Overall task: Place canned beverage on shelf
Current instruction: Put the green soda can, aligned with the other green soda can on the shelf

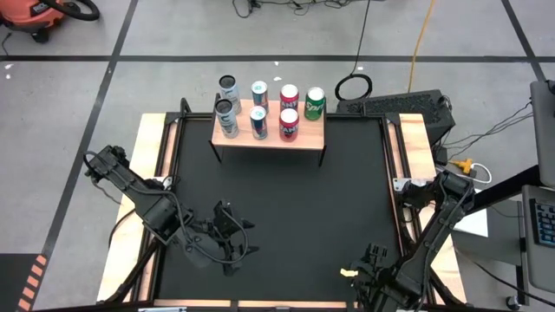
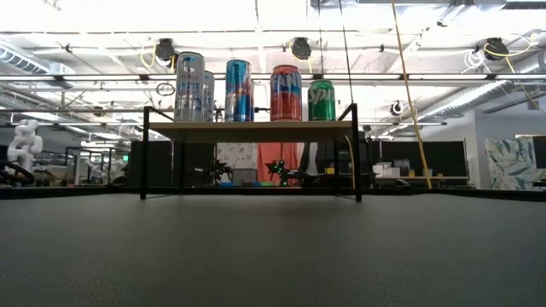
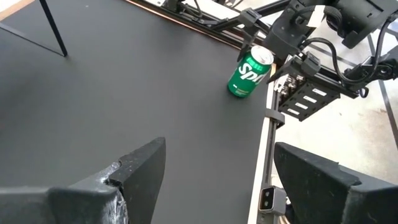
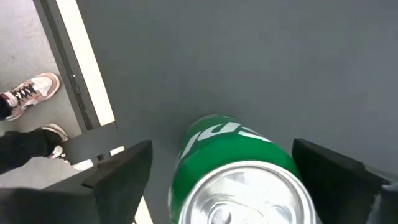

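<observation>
We are seeing the shelf (image 1: 269, 132) at the far side of the tabletop (image 1: 286, 199) already carrying cans: two silver ones (image 1: 227, 117) and two blue-and-white ones (image 1: 258, 121) on its left half, then two red ones (image 1: 289, 124), and a green can (image 1: 314, 103) at the far right end. One more canned beverage, a green can (image 4: 239, 177), is standing upright near the tabletop's near right corner, so we judge the task to be well along with this can not yet lifted and placed. The right end effector (image 4: 239, 171) is sitting low over that corner with its two fingers standing open on either side of the can, close but not visibly clamping it; from the wrist view we are looking almost straight down on the can's lid. The left end effector (image 1: 227, 236) is waiting over the near left part of the tabletop, its fingers spread apart and holding nothing. A person's shoes (image 4: 31, 90) are showing on the floor beside the tabletop's edge.
</observation>
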{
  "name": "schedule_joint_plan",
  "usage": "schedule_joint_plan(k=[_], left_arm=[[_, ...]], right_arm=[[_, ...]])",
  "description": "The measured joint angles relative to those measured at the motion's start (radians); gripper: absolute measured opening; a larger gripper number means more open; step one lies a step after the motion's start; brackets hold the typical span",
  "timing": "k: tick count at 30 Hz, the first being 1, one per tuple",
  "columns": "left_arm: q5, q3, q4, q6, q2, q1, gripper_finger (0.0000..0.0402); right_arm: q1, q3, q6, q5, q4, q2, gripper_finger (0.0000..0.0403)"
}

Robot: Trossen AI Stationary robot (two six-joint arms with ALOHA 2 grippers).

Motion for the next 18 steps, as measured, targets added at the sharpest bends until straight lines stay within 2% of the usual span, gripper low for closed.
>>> schedule_joint_plan(k=[5,8,11,18], left_arm=[[0.000,0.000,0.000,0.000,0.000,0.000,0.0299],[0.000,0.000,0.000,0.000,0.000,0.000,0.0299],[0.000,0.000,0.000,0.000,0.000,0.000,0.0299],[0.000,0.000,0.000,0.000,0.000,0.000,0.0299]], right_arm=[[0.000,0.000,0.000,0.001,-0.029,0.000,0.0318],[0.000,0.000,0.034,0.000,-0.035,0.000,0.0304],[0.000,0.000,0.071,-0.024,-0.031,0.000,0.0311],[0.000,0.000,0.132,-0.025,0.005,0.000,0.0357]])
